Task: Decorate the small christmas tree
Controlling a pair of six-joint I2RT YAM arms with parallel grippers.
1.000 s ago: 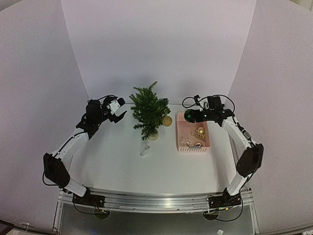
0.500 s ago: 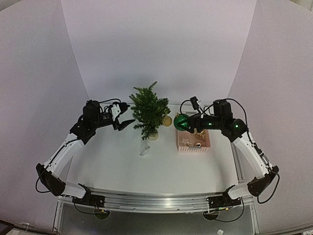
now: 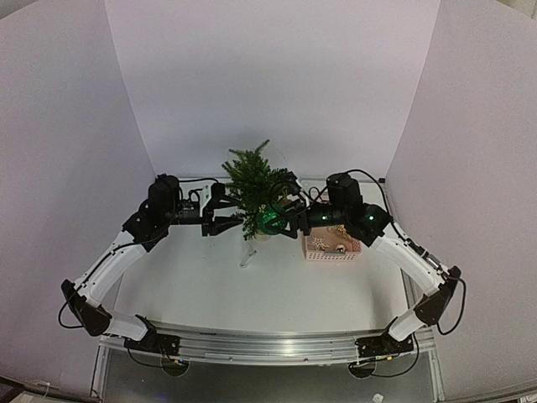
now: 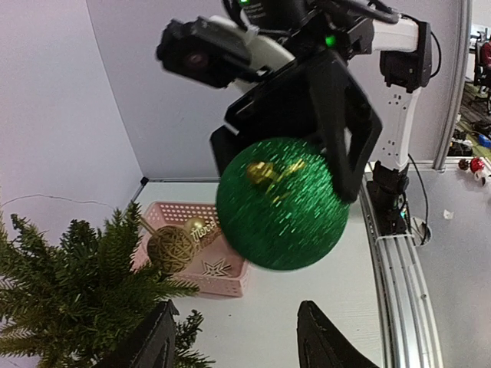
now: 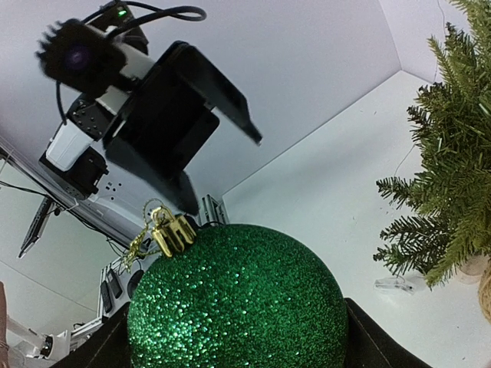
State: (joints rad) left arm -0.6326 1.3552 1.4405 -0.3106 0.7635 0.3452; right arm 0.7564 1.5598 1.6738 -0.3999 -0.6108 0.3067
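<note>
The small christmas tree (image 3: 254, 186) stands at the back middle of the table, with a gold woven ball (image 4: 172, 247) hanging on its right side. The tree also shows in the left wrist view (image 4: 69, 284) and the right wrist view (image 5: 453, 176). My right gripper (image 3: 281, 220) is shut on a green glitter ball (image 3: 268, 220) with a gold cap (image 5: 170, 230), held in the air at the tree's lower front. My left gripper (image 3: 233, 221) is open and empty at the tree's left, facing the green ball (image 4: 281, 203) with a gap between them.
A pink basket (image 3: 317, 245) stands right of the tree and holds a gold ball (image 4: 198, 227), a star (image 4: 215, 267) and other ornaments. A small clear object (image 3: 247, 256) lies on the table in front of the tree.
Both arms swung inward to the tree. The right gripper carried the green ball left from above the basket to the tree's front. The left gripper moved right to the tree's left side.
</note>
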